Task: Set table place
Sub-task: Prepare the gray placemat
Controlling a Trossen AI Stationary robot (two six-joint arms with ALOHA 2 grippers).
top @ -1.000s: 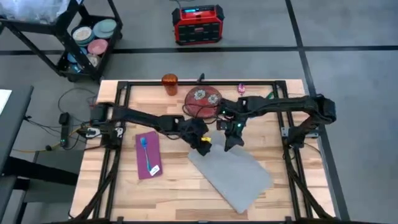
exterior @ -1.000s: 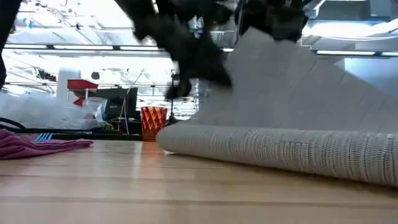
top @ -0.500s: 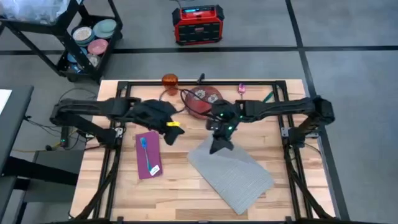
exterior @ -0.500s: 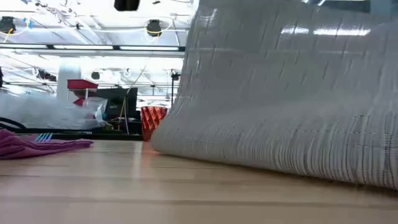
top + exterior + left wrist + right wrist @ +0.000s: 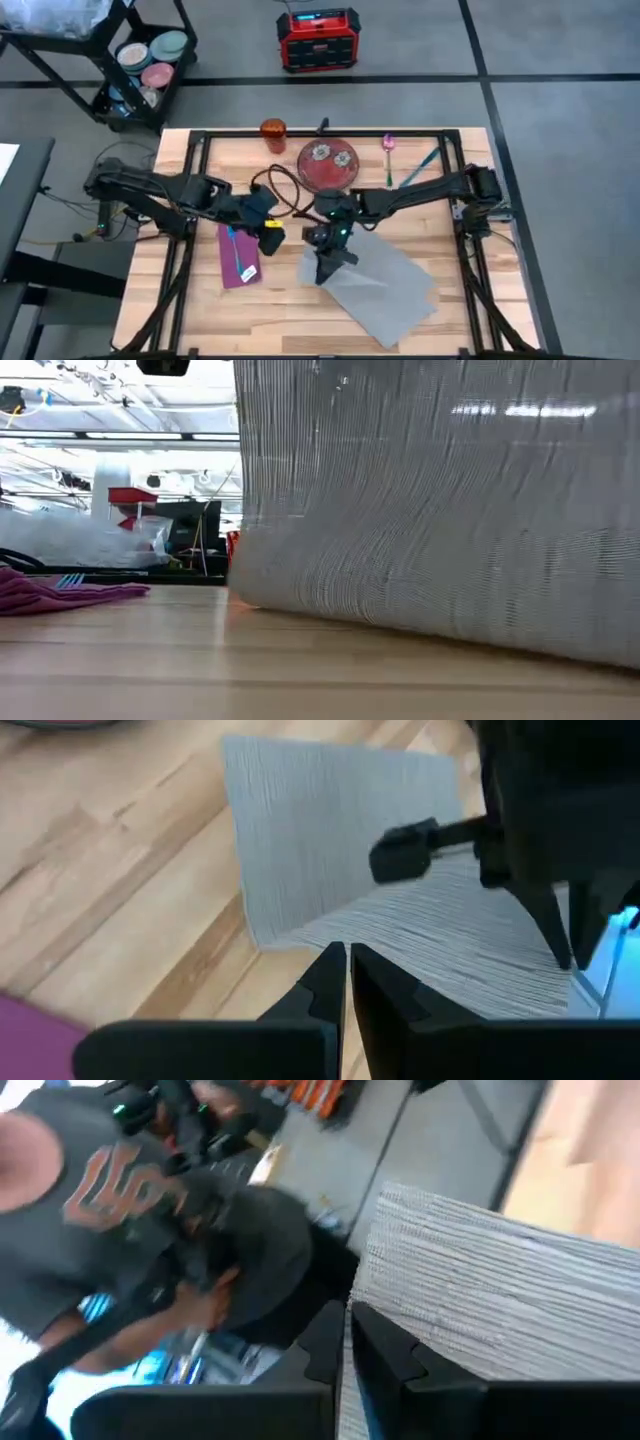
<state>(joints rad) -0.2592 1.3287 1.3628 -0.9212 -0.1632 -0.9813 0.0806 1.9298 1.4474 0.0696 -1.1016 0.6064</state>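
Note:
The grey placemat (image 5: 385, 290) lies askew on the table (image 5: 450, 330) at its near middle, with its far left part raised; in the low view it stands like a wall (image 5: 430, 510). My right gripper (image 5: 325, 266) is shut on that raised part. Left of it, my left gripper (image 5: 267, 232) hovers shut and bare (image 5: 347, 970) by the purple napkin (image 5: 238, 255), on which a blue utensil (image 5: 234, 245) lies. The red plate (image 5: 327, 165), the orange cup (image 5: 272, 133), a pink utensil (image 5: 388, 146) and a teal utensil (image 5: 418, 168) sit along the far side. My right gripper pinches the placemat's edge (image 5: 385, 1315) between its two fingers, at the mat's far left corner. The fingers come at it from above, slanting down. That part of the mat is lifted and bends upward, while the near right part (image 5: 400, 305) stays flat on the table.
A black frame (image 5: 200, 140) runs around the tabletop. Beyond the far edge stand a red box (image 5: 317, 38) and a black cart (image 5: 140, 60) with dishes. A person in a grey shirt (image 5: 150, 1210) shows beyond the table in the right wrist view.
My left gripper has drawn away from the placemat toward the table's left edge and now hovers by the napkin. My right gripper has carried the mat's far corner toward the left and near edges, and the mat stands up taller while its near part stays on the table.

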